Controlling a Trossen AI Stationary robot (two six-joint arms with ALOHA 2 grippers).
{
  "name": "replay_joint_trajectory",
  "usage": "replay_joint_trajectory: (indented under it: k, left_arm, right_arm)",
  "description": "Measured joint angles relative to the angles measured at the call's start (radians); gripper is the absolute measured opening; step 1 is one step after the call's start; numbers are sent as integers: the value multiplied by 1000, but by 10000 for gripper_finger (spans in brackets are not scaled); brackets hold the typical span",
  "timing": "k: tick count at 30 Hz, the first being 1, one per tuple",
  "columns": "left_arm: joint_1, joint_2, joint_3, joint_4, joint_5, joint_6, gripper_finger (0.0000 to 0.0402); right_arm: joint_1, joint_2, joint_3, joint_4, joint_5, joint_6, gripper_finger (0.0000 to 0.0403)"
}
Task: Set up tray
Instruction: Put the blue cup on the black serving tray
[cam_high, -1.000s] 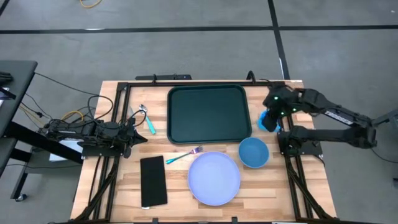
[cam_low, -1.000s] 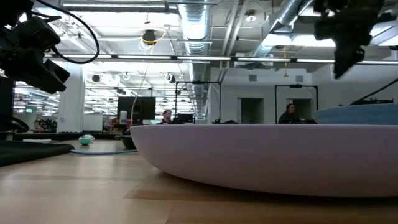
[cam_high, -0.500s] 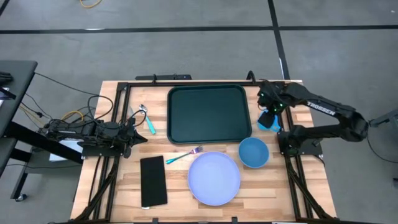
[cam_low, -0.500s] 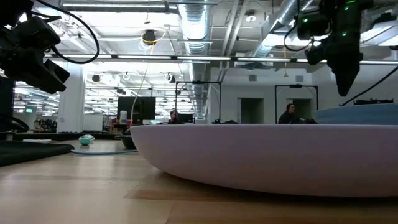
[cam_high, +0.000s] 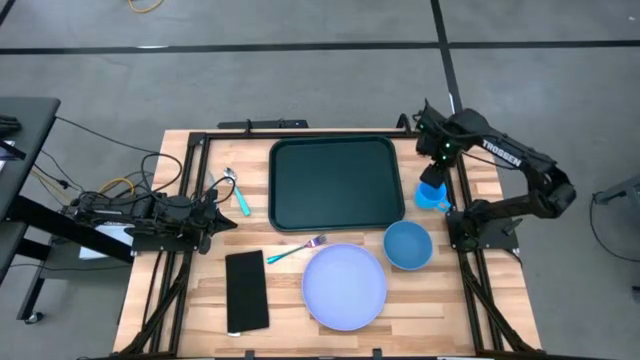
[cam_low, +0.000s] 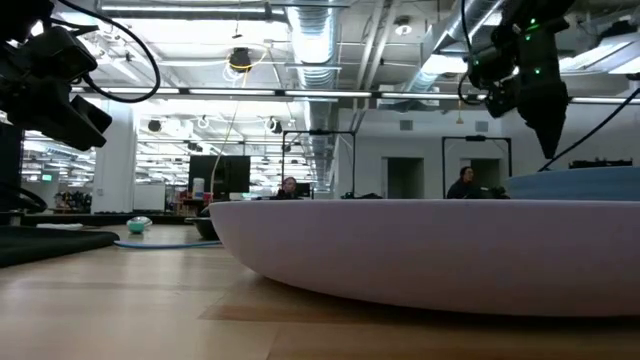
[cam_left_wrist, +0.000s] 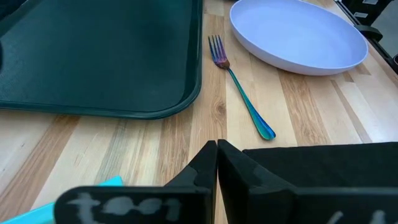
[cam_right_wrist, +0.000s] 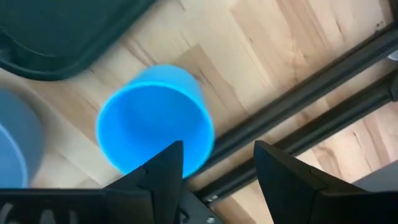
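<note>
The dark green tray (cam_high: 335, 184) lies flat on the table's far middle. A light blue cup (cam_high: 432, 196) stands upright to its right. In the right wrist view I look down into the cup (cam_right_wrist: 155, 118). My right gripper (cam_high: 438, 160) (cam_right_wrist: 217, 163) hovers open above the cup's far side and touches nothing. A blue bowl (cam_high: 407, 245) and a lavender plate (cam_high: 345, 285) sit near the tray's near edge, with a fork (cam_high: 297, 249) beside them. My left gripper (cam_high: 225, 208) (cam_left_wrist: 216, 157) rests shut at the table's left.
A spoon with a teal handle (cam_high: 238, 192) lies left of the tray. A flat black rectangle (cam_high: 247, 290) lies at the near left. Black frame bars (cam_right_wrist: 298, 106) run along the right edge beside the cup. Bare wood lies between tray and bowl.
My right arm has swung round, and its gripper has moved toward the table's far edge and dipped a little over the cup. The cup and the other things have stayed put.
</note>
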Motion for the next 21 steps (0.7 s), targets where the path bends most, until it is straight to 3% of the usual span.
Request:
replay_joint_trajectory:
  k: [7, 14, 21]
  left_arm:
    - [0, 0, 0, 0, 0, 0, 0]
    - [0, 0, 0, 0, 0, 0, 0]
    - [0, 0, 0, 0, 0, 0, 0]
  right_arm:
    - [-88, 9, 0, 34, -108, -73, 189]
    - [-98, -1, -4, 41, -137, -76, 189]
    - [-64, 0, -118, 87, -131, -84, 189]
